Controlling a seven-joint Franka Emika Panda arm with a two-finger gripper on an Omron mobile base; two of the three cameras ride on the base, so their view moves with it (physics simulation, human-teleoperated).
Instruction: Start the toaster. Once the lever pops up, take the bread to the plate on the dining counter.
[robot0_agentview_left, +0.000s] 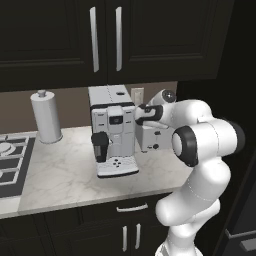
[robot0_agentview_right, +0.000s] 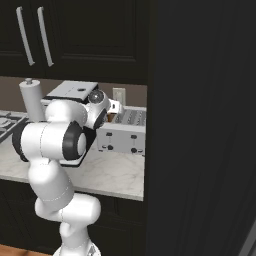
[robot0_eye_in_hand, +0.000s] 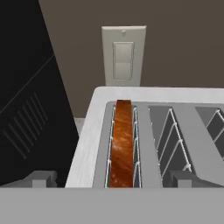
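**Open gripper hanging over the toaster, bread sitting in a slot**

In the left base view, a stove (robot0_agentview_left: 11, 162) is showing at the far left edge of the marble worktop (robot0_agentview_left: 60, 175). A paper towel roll (robot0_agentview_left: 46, 116) is standing upright just to the right of it, near the wall. Further right, the taller white-and-black coffee machine (robot0_agentview_left: 113, 131) is sitting in the middle of the worktop, and the toaster (robot0_agentview_left: 150, 137) is standing just beside it on the right, largely hidden by the arm. The white arm is rising from the lower right and bending over, with its hand reaching in above the toaster.

In the right base view, the toaster (robot0_agentview_right: 126, 131) is sitting at the right end of the worktop, next to a tall dark cabinet panel (robot0_agentview_right: 200, 125), with dark knobs on its front and slots on top.

In the hand view, the dark vented side of the coffee machine is lying at the left. The bread (robot0_eye_in_hand: 122, 144) is standing on edge in the toaster's leftmost visible slot, its brown crust facing up. Other slots are lying to its right. A wall switch plate (robot0_eye_in_hand: 123, 56) is sitting on the wall behind the toaster (robot0_eye_in_hand: 87, 144). The gripper (robot0_eye_in_hand: 113, 180) is standing wide open, its two finger tips straddling the slot with the bread, holding nothing.
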